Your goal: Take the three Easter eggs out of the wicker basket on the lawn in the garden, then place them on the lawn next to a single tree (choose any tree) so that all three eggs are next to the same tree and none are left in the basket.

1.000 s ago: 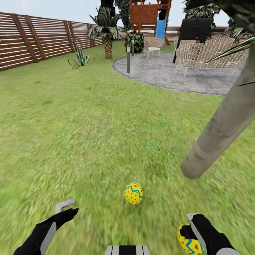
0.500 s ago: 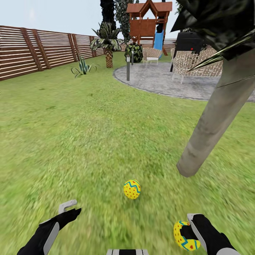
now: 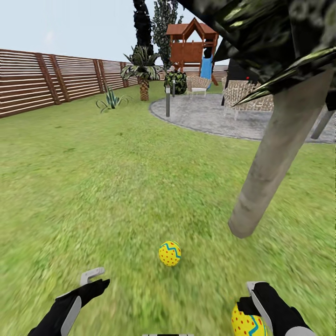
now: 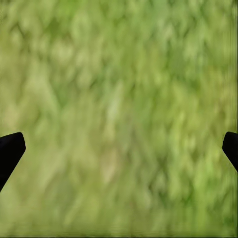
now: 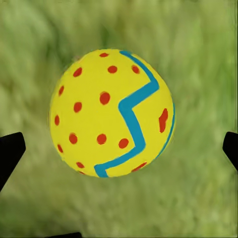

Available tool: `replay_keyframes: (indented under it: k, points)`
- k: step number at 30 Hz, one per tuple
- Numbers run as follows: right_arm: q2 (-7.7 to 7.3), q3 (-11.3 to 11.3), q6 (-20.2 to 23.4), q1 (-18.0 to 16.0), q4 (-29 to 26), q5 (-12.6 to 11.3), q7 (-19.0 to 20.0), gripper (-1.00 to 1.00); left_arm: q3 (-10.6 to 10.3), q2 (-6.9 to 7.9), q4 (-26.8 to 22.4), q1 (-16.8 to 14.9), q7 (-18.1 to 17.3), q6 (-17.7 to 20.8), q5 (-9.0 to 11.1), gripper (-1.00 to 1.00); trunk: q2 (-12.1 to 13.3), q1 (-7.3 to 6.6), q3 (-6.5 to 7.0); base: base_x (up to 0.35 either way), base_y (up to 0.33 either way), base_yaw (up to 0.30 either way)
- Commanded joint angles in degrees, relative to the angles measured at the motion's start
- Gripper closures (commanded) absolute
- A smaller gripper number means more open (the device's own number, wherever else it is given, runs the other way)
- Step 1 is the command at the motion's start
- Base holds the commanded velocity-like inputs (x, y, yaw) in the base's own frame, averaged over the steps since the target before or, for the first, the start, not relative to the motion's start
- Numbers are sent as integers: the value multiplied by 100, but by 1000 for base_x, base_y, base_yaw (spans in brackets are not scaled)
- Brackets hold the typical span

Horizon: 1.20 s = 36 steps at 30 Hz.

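Just short of the tree's point(image 3: 273, 158) foot, on the lawn point(image 3: 116, 177), lies one egg point(image 3: 169, 253), yellow with a blue zigzag and red dots. It sits toward the robot and a little to the left of the trunk's base, near it but not touching.

A second egg point(image 3: 246, 322) is nearer the robot than the trunk, at the right gripper point(image 3: 255, 298). In the head view it sits against the inner side of the dark finger. In the right wrist view that egg point(image 5: 112, 113) lies on the grass beneath the right gripper point(image 5: 119, 148). The two black fingertips point(image 5: 10, 151) stand wide apart at the edges, and a gap of grass shows between each tip and the shell. So the claw is spread wide. Whether any part further back touches the egg cannot be told.

The left gripper point(image 3: 95, 278) hovers over bare grass, well left of the trunk. In the left wrist view the left gripper point(image 4: 119, 148) is likewise spread wide, with nothing but lawn between its tips.

Beyond the tree lie a grey patio point(image 3: 219, 116) and a slatted fence point(image 3: 46, 84).
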Motion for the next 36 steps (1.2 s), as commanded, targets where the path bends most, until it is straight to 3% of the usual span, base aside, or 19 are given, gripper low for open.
replay_keyframes:
  k: [1, 7, 15, 27, 36]
  points:
    - [-1, -3, 25, -1, -7, -6, -12, -100, 19, -5, -2, -1, -22, 40, 25, -100, 0, -4, 18, -73, -45, 0]
    - [-1, -5, 25, -1, -7, -6, -12, -100, 16, -70, 20, -1, -23, 33, 21, -100, 8, -19, 151, -307, -6, 0]
    - [7, -5, 25, -1, -7, -6, -12, -100, 19, -77, 21, -1, -23, 26, 21, -100, 18, -40, 328, -75, 0, 0]
    - [15, -4, 25, -1, -7, 2, -12, -100, 14, -123, 39, -1, -23, 24, 21, -100, 34, -71, 594, -331, -17, 0]
    - [14, -1, 25, -1, -7, 2, -12, -100, 13, -174, 186, -1, -23, 17, -102, -100, 46, -94, 793, -238, -141, 0]
